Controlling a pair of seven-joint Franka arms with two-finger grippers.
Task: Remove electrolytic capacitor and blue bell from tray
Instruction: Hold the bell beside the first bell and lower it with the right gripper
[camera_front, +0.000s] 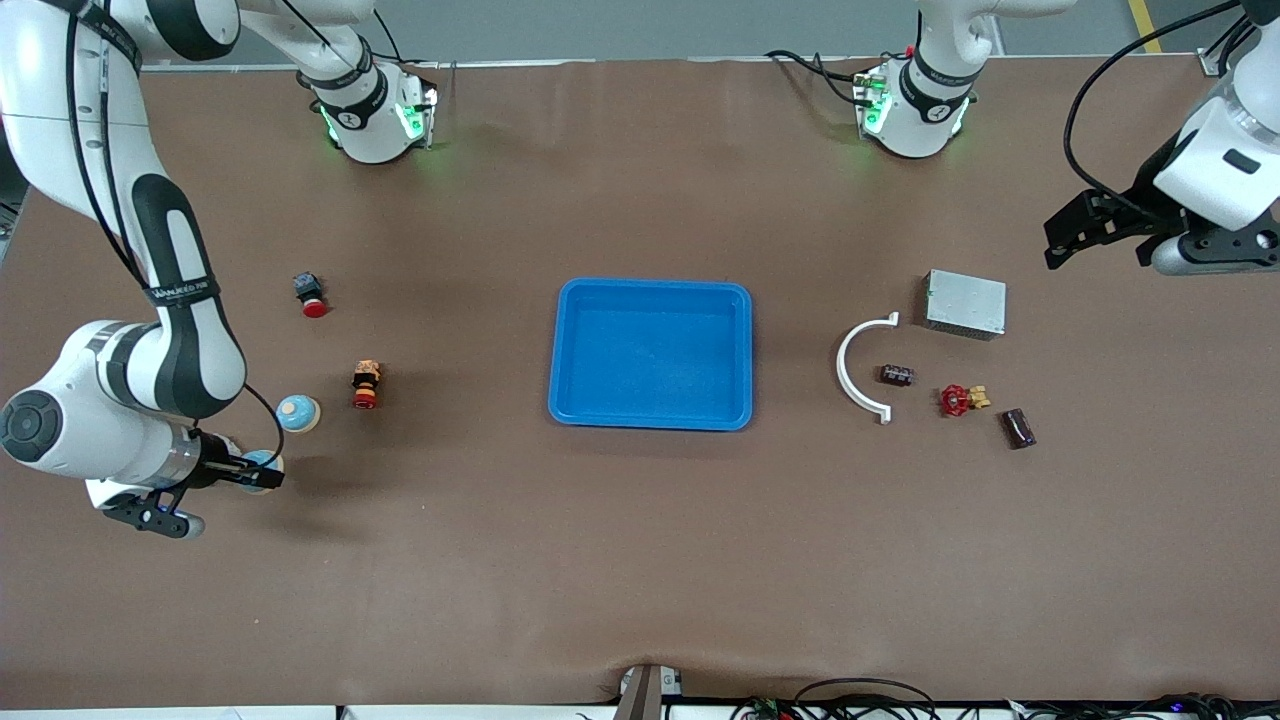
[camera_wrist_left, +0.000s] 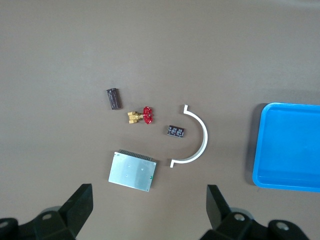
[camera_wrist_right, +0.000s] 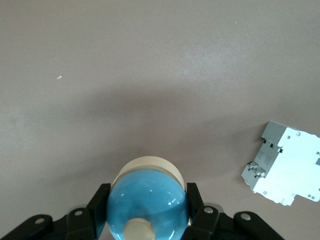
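Nearest the front camera, the right hand (camera_front: 262, 472) is clenched on a glossy blue bell with a cream base (camera_wrist_right: 147, 206), held low at the right arm's end of the brown surface (camera_front: 640, 560), well apart from the bright blue shallow plastic tray (camera_front: 650, 292), which lies empty. A second blue bell (camera_front: 298, 412) sits just beside it. The left hand (camera_wrist_left: 149, 207) hangs released over its own end, above the dark cylindrical electrolytic capacitor (camera_wrist_left: 114, 98), already out. Judging by this, setting the bell down comes next.

Blue bell (camera_wrist_right: 147, 205) gripped; capacitor (camera_front: 1018, 428) (dark) outside tray (camera_front: 650, 353).
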